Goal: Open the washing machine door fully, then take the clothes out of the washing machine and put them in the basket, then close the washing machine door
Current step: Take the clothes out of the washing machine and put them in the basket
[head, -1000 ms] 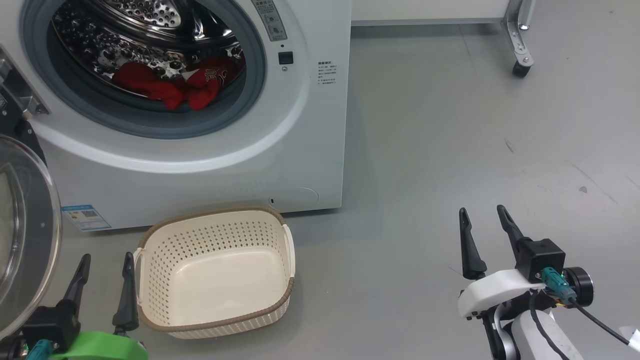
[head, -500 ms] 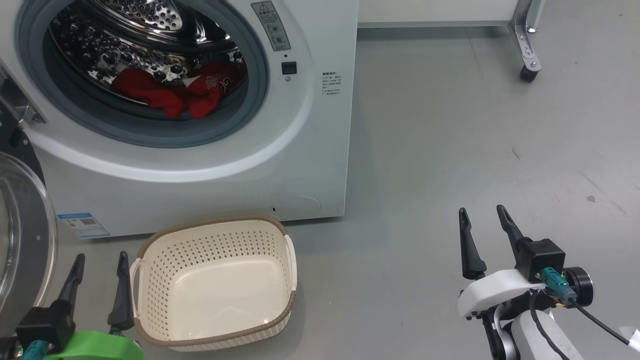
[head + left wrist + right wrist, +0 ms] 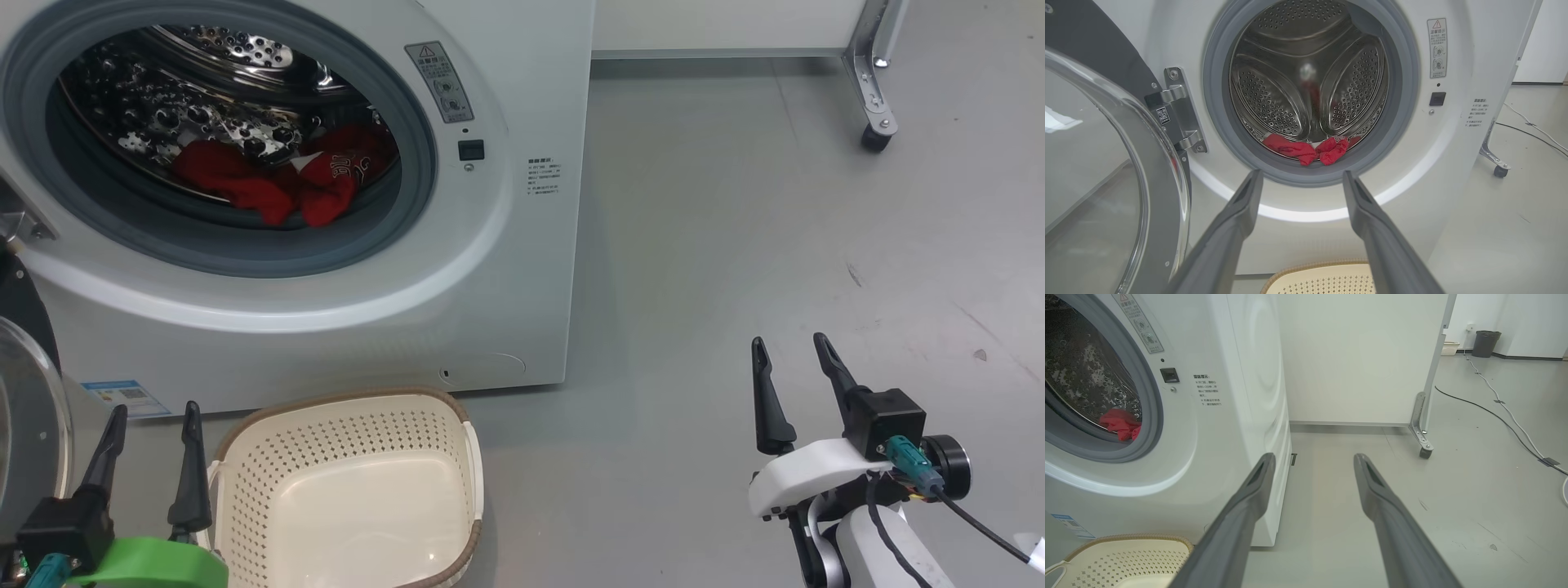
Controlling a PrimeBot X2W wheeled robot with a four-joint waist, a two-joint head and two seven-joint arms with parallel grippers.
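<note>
Both left fingers and right fingers are open, holding nothing. The clothes lie low inside the washing machine. Reaching in, the fingers might bump the door, or drop clothes beside the basket.

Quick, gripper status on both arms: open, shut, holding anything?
Left gripper: open, holding nothing.
Right gripper: open, holding nothing.

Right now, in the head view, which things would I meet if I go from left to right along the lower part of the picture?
washing machine door → left hand → basket → right hand
</note>
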